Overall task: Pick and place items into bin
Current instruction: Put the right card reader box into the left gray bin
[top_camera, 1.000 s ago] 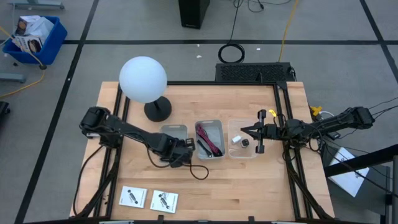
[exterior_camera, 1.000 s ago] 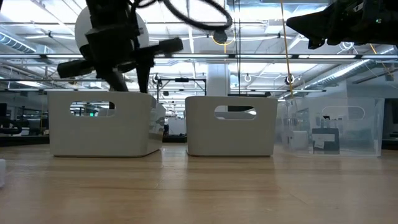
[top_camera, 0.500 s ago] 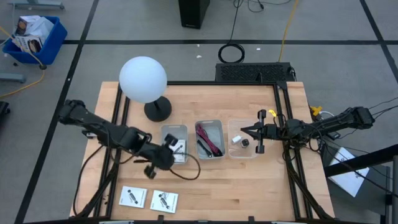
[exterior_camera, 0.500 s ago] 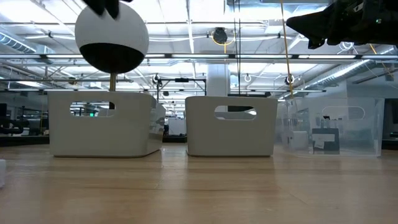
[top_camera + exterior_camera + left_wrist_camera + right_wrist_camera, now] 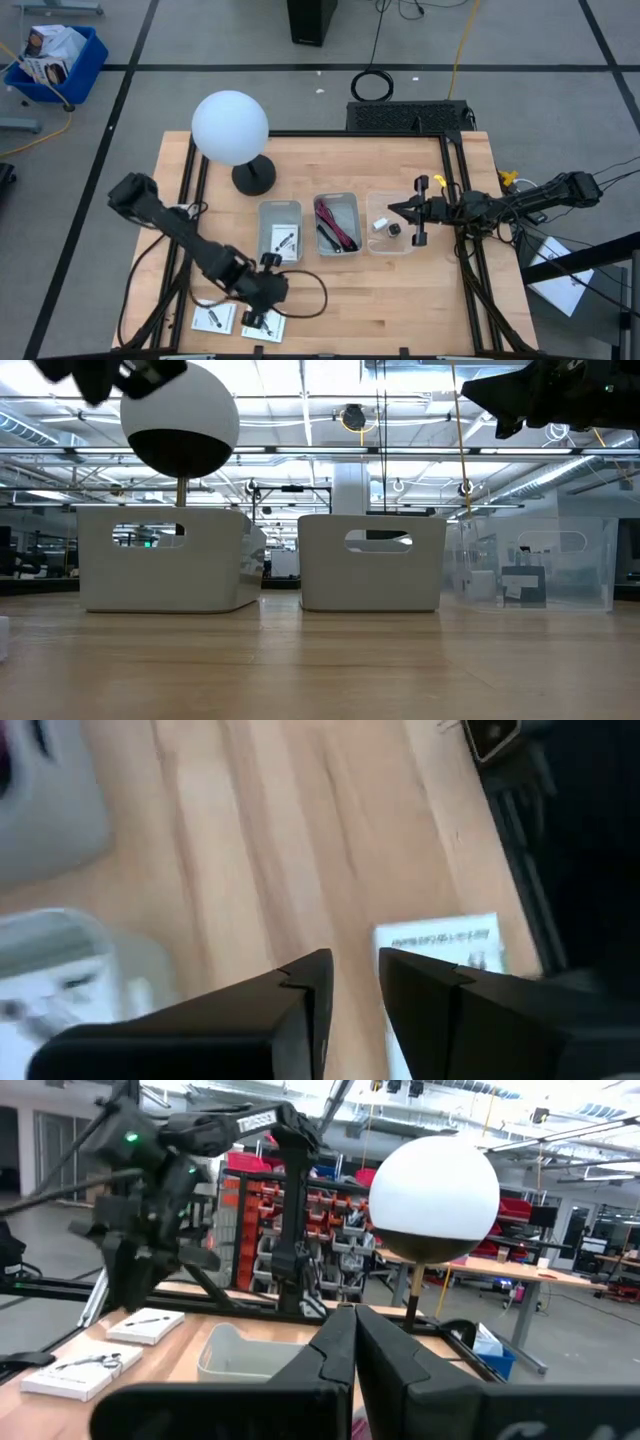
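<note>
In the high view, my left gripper [image 5: 255,318] hovers low over the table's near left part. It is over the right one of two white packets [image 5: 213,317] [image 5: 268,324] that lie flat on the wood. Its fingers stand slightly apart and hold nothing. Its wrist view shows one packet [image 5: 440,942] just beyond my left gripper [image 5: 352,968]. A third packet [image 5: 285,242] lies in the left bin [image 5: 279,208]. The black-and-red cable [image 5: 335,226] is in the middle bin. A white piece [image 5: 380,224] and a black cube [image 5: 394,230] are in the clear right bin. My right gripper [image 5: 392,212] hangs shut above that bin.
The white globe lamp [image 5: 231,127] stands on its black base [image 5: 253,177] at the far left, behind the bins. The three bins sit in a row mid-table, seen in the low view as left bin [image 5: 165,557], middle bin [image 5: 370,560] and clear bin [image 5: 535,565]. Bare wood lies between the bins and the near edge.
My left gripper has swung from above the left bin toward the table's near edge and now hangs over the right one of the two packets there. With the arm gone from the bin, a packet shows lying inside it.
</note>
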